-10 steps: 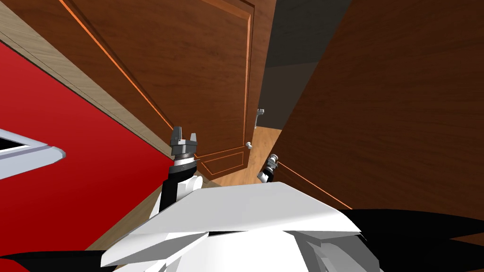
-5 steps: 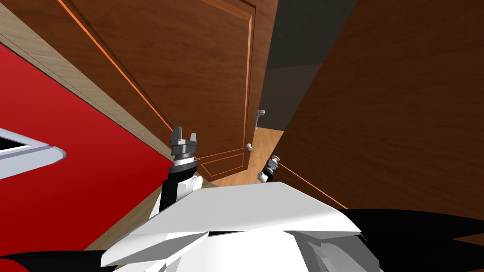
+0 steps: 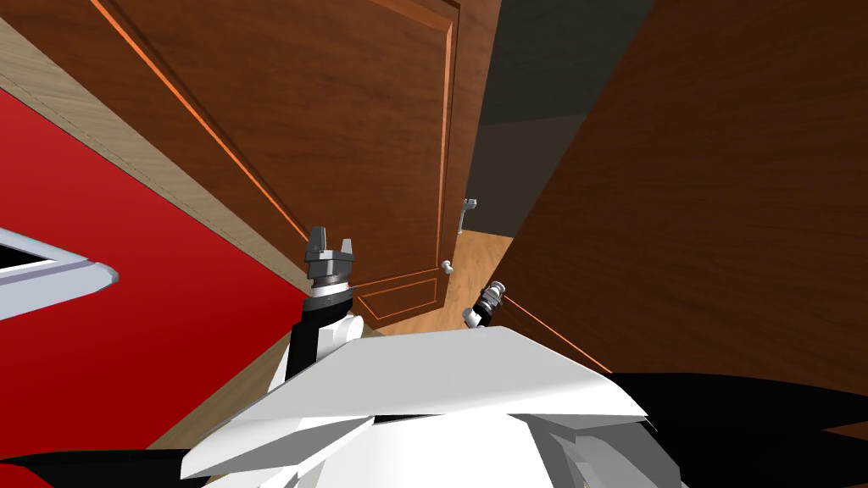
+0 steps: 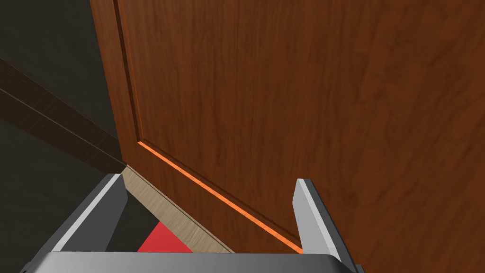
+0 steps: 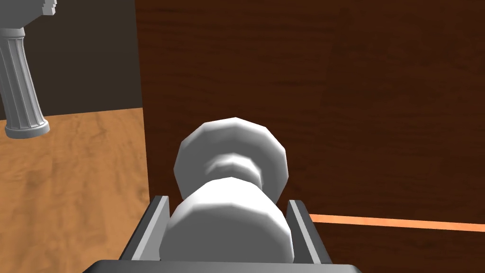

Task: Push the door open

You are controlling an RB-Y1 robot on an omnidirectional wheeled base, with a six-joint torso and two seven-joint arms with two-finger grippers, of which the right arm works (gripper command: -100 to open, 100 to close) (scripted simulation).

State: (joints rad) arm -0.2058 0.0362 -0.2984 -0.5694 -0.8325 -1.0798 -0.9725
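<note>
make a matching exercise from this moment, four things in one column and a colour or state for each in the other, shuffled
Things:
1. left hand
2. right hand
3. wall
4. floor

Colours or states:
a. red
b. shut on the door knob
c. light brown wood
d. open, facing a brown door panel

Pairs: 1-d, 2-b, 3-a, 4-c

Two brown doors (image 3: 339, 127) (image 3: 720, 212), two grey knobs (image 3: 446, 268) (image 5: 227, 232), two grippers (image 3: 331, 247) (image 5: 227, 204) — one fluted grey post (image 5: 19, 95).
</note>
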